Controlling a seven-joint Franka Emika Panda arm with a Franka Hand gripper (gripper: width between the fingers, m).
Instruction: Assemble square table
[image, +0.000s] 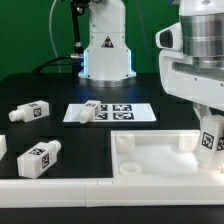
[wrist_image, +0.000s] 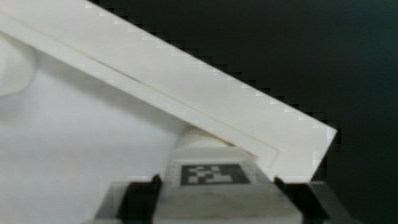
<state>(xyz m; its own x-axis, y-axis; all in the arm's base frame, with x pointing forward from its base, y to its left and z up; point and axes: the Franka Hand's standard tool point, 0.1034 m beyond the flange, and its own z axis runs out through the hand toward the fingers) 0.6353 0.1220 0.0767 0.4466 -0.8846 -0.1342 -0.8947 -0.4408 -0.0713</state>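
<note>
The slab (image: 160, 158) lies rim up at the exterior view's lower right. The gripper (wrist_image: 217, 200) hangs at its right-hand corner, jaws part-closed on a leg (image: 210, 135). The leg stands upright, its socket likely straight below. No writing, only a black-and-white tag (wrist_image: 214, 172).

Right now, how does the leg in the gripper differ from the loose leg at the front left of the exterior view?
The held leg stands roughly upright, clamped in the gripper by the tabletop rim; the loose leg lies on its side on the black table, untouched. The held leg is partly hidden; the loose leg shows whole. Both are white with a tag.
</note>
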